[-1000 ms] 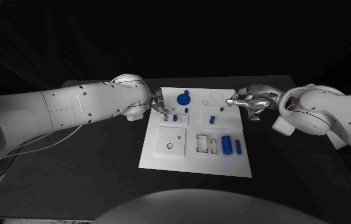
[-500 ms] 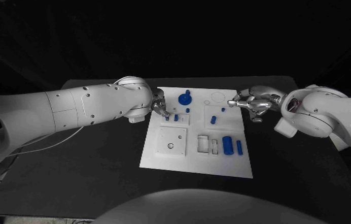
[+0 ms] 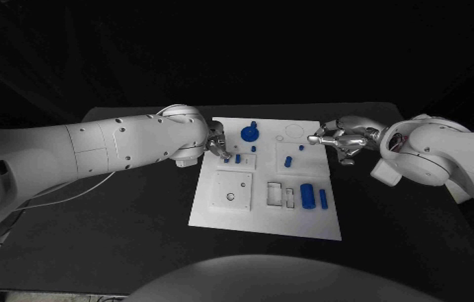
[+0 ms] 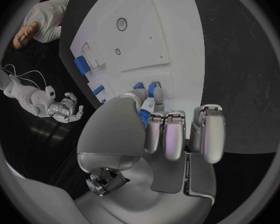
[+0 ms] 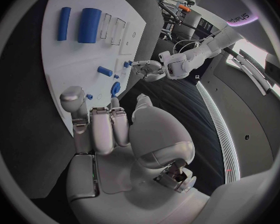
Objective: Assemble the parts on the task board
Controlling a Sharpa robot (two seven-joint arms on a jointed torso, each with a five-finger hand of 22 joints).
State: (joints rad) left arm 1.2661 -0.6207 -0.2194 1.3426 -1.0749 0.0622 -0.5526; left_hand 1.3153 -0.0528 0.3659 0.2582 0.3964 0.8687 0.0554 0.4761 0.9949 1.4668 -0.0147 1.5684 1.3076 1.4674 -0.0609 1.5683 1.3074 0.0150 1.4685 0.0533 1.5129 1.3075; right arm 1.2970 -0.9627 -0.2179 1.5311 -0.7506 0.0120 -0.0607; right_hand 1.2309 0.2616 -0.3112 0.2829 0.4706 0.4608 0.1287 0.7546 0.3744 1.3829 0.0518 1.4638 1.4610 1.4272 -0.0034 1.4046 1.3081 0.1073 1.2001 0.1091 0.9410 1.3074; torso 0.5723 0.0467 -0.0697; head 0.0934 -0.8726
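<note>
The white task board (image 3: 232, 214) lies mid-table. On it are a round blue knob (image 3: 247, 134), small blue pegs (image 3: 286, 160), a thick blue cylinder (image 3: 307, 195) and a slim one (image 3: 322, 197). My left hand (image 3: 219, 148) hovers at the board's upper left edge with its fingers curled in. In the left wrist view the fingertips are at one of two standing blue pegs (image 4: 154, 88). My right hand (image 3: 335, 138) is at the board's upper right edge, fingers (image 5: 102, 129) curled with nothing in them.
A square white plate (image 3: 231, 191) with holes and two rectangular slots (image 3: 279, 194) take up the board's near half. Black table (image 3: 118, 227) surrounds the board on all sides. The right wrist view also shows the left hand (image 5: 149, 70) across the board (image 5: 71, 50).
My left hand has edged slightly right, closer over the board's left edge. The right hand has barely moved.
</note>
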